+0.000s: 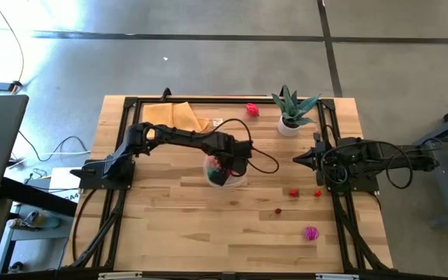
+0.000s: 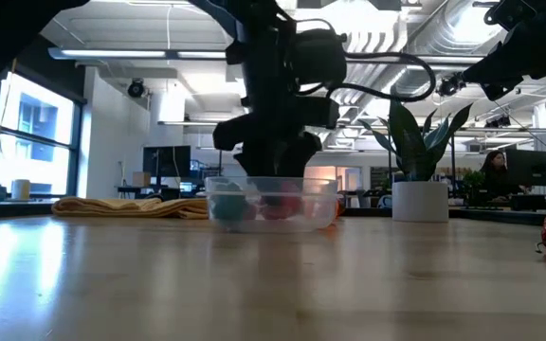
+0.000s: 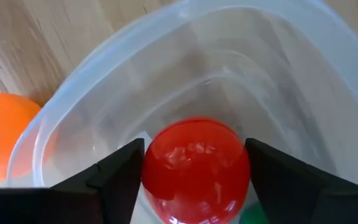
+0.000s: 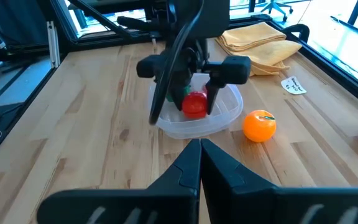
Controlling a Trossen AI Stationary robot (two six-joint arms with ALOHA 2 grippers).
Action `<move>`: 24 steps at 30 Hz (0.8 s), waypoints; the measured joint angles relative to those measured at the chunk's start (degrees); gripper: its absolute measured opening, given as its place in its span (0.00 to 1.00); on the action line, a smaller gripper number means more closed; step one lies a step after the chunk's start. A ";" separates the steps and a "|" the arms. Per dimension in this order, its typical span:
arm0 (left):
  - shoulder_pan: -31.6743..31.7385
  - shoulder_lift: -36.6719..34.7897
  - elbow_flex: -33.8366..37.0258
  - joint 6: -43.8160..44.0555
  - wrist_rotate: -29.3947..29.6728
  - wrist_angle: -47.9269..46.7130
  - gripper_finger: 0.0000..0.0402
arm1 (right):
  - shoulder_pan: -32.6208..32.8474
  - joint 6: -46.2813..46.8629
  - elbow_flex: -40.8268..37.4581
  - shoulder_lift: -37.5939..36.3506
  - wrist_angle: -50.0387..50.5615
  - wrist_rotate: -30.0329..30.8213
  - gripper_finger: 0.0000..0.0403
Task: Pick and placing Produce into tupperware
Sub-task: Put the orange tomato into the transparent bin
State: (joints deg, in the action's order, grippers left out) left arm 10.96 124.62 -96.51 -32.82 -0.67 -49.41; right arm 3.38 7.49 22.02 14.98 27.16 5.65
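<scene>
The clear tupperware (image 1: pixel 242 182) stands mid-table. My left gripper (image 4: pixel 194 102) reaches down into it, with a round red piece of produce (image 3: pixel 194 168) between its fingers. A green piece (image 3: pixel 253 215) lies in the tupperware beside the red one. An orange piece (image 4: pixel 258 126) rests on the table just outside the tupperware wall (image 3: pixel 278 74). My right gripper (image 4: pixel 199 146) waits shut at the table's right side (image 1: pixel 295 159), pointing at the tupperware and touching nothing. My left gripper pinches the red piece between its two fingers, one on each of its opposite sides (image 3: pixel 151 171). The fingers come from above, pointing steeply down into the tupperware. The piece sits low inside the walls; whether it rests on the floor I cannot tell.
A folded tan cloth (image 1: pixel 176 117) lies at the far left, a potted plant (image 1: pixel 290 110) at the far right, and a red piece (image 1: pixel 252 110) between them. Small red pieces (image 1: pixel 293 192) and a magenta one (image 1: pixel 310 232) lie loose at the near right.
</scene>
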 joint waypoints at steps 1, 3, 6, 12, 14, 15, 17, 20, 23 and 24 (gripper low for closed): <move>0.00 0.00 0.36 0.09 0.07 0.34 0.61 | 0.00 0.01 0.00 0.00 0.00 -0.01 0.00; 0.00 -0.15 0.50 0.25 0.66 0.39 0.58 | 0.00 0.00 0.00 0.00 0.00 0.00 0.00; -0.09 -0.30 0.50 0.31 1.33 0.50 0.58 | 0.00 0.02 0.00 0.00 0.00 -0.02 0.00; -0.18 -0.61 0.59 1.71 1.27 0.50 0.69 | 0.00 0.00 0.00 0.02 0.00 -0.02 0.00; -0.52 -0.63 0.59 1.79 1.55 0.54 0.71 | 0.00 0.01 0.00 0.00 0.00 -0.01 0.00; -0.71 -0.62 0.59 1.79 1.84 0.54 0.71 | 0.00 0.01 0.00 0.01 0.00 -0.01 0.00; -1.35 -0.62 0.59 1.78 3.34 0.62 0.72 | 0.00 0.01 0.00 0.01 0.00 -0.01 0.00; -2.15 -0.63 0.59 1.77 5.70 0.61 0.72 | 0.00 0.01 0.00 0.01 -0.01 -0.01 0.00; -2.86 -0.63 0.59 1.73 7.69 0.63 0.72 | 0.00 0.02 0.00 0.00 -0.01 -0.02 0.00; -2.90 -0.63 0.59 1.73 8.58 0.63 0.72 | 0.00 0.02 0.00 0.00 0.00 -0.02 0.00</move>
State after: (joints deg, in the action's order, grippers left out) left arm 8.06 123.98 -95.92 -31.09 7.92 -48.77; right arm 3.38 7.51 22.02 14.98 27.16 5.63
